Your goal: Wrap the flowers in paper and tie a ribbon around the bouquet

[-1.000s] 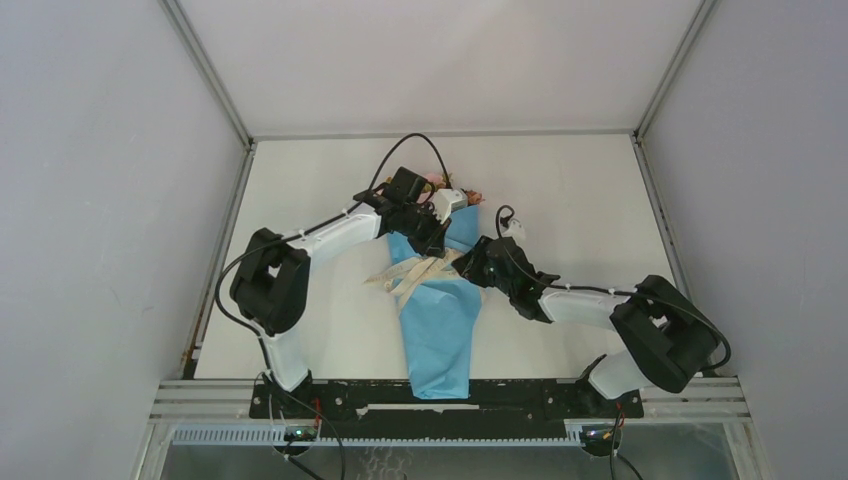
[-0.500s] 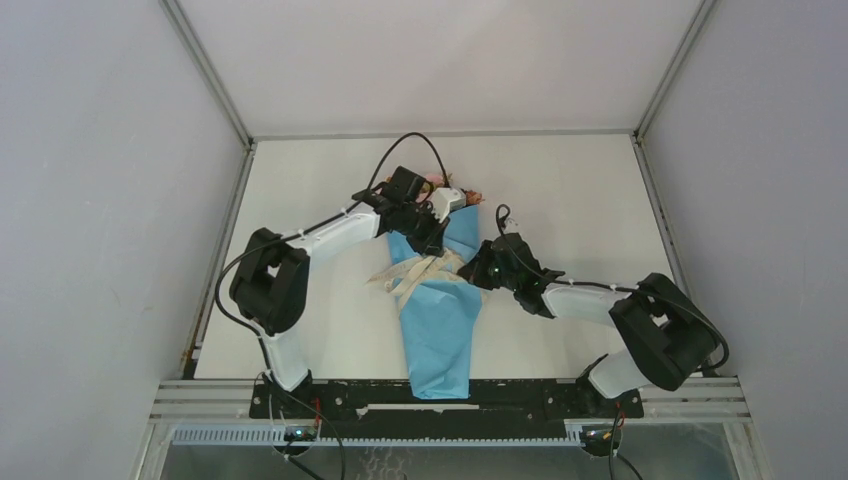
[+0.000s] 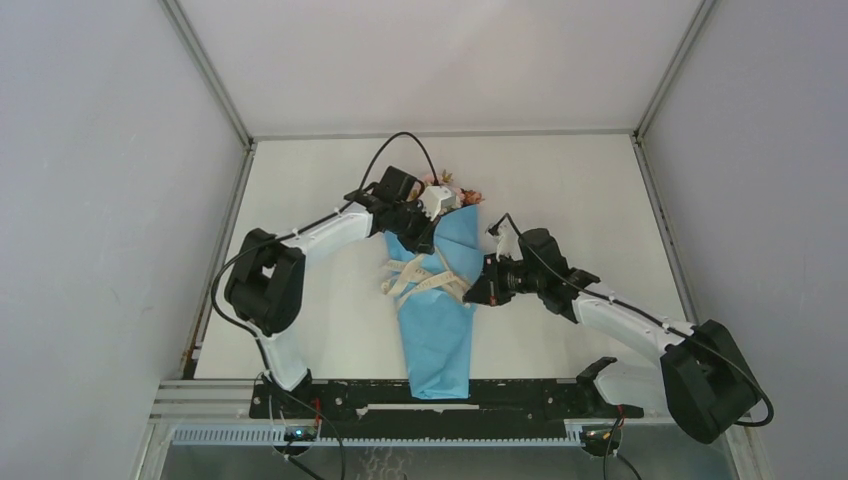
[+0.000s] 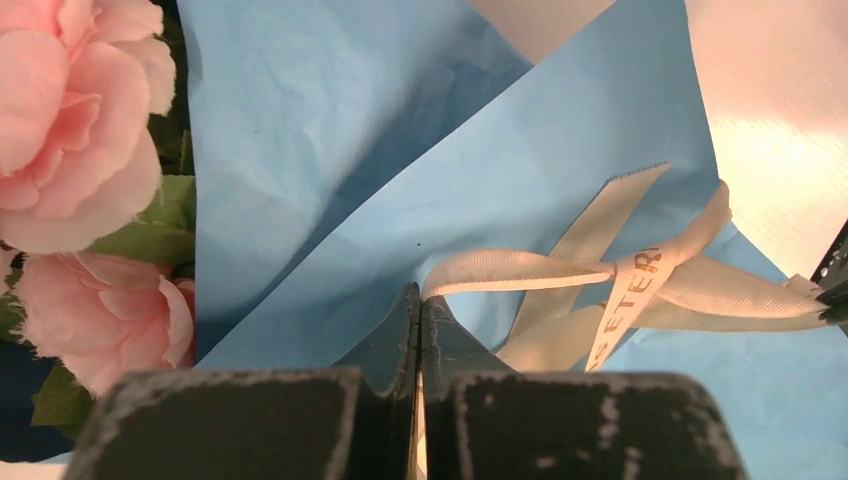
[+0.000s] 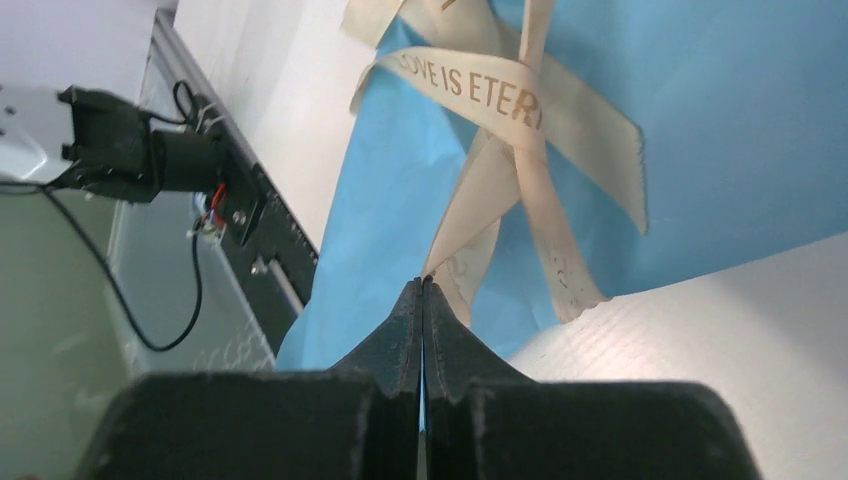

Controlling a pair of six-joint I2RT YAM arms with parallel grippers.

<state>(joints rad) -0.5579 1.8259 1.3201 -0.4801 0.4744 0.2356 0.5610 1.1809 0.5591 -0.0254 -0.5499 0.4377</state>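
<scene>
- the paper (image 3: 437, 335) is thin, matte and light blue, rolled into a long cone with overlapping, sharply creased flaps at the wide end.
- the ribbon (image 4: 640, 275) is a narrow cream woven strip printed with gold letters. it is crossed in a loose knot over the cone's middle, with flat cut ends splayed towards 9 o'clock.
- the flowers (image 4: 70, 110) are soft, ruffled pink roses with green leaves.
- the table (image 3: 570, 190) is plain white with a fine texture.
- the left arm's elbow is bent at 9 o'clock and its forearm angles to the cone's wide end. the left gripper (image 4: 420, 295) has its fingers pressed together, pinching a ribbon strand that runs from its tips to the knot.
- the right arm stretches low from 4 o'clock to the cone's right edge. the right gripper (image 5: 421, 285) is closed tight, and a ribbon tail leads right into its tips, so it appears nipped there.
- the bouquet (image 3: 445, 255) lies mid-table with its narrow tip at 6 o'clock. the cone holds the roses, and the blooms poke out at 12 o'clock.
</scene>
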